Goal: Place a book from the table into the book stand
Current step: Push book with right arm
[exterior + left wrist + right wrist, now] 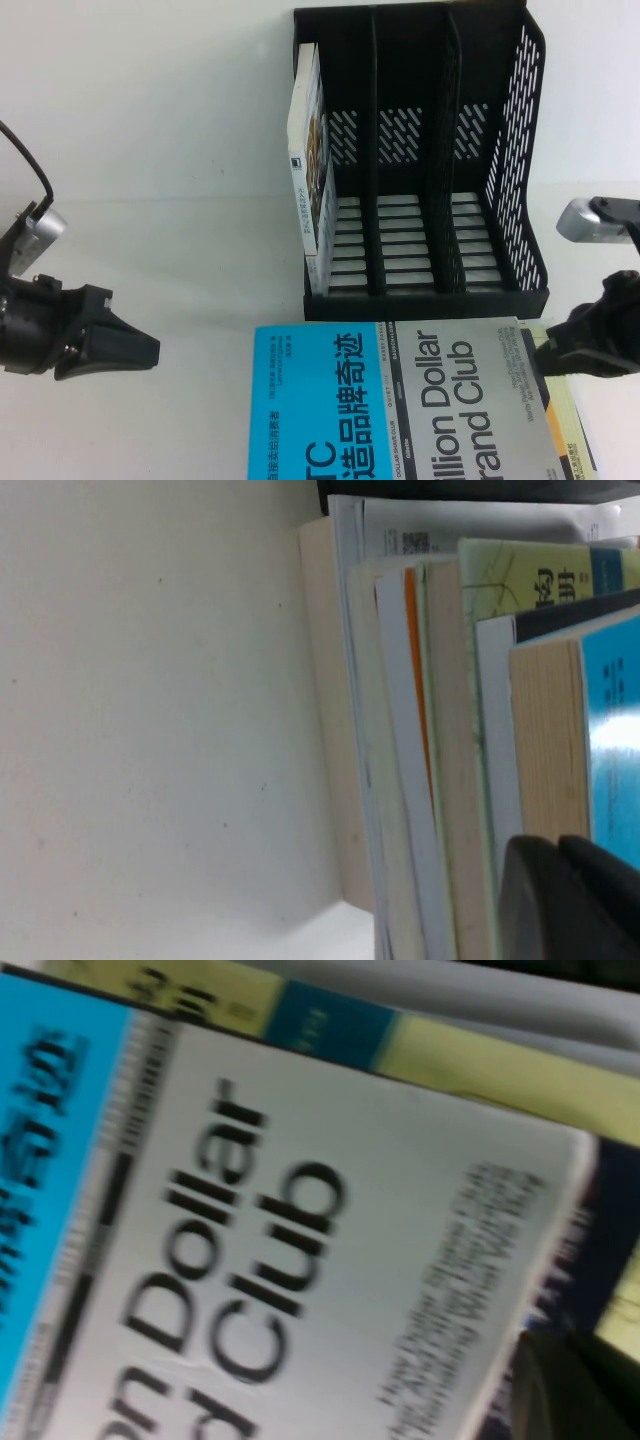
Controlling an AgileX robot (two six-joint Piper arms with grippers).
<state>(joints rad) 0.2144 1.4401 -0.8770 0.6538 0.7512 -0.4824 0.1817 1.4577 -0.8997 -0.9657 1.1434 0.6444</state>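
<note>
Book (400,400): cover half cyan-blue, half grey, with black lettering. Stand (420,160): black, its sides and back perforated with slots. Table (150,150): plain white. Left gripper (130,350) near the table's left edge and right gripper (560,350) at the book's right edge — both black.

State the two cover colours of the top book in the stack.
The book is cyan-blue on one half and grey on the other, clearest in the high view.

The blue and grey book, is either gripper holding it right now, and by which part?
Neither is holding it. The right gripper sits at the right edge of the book; the left gripper hangs apart, to the book's left, over the table.
</note>
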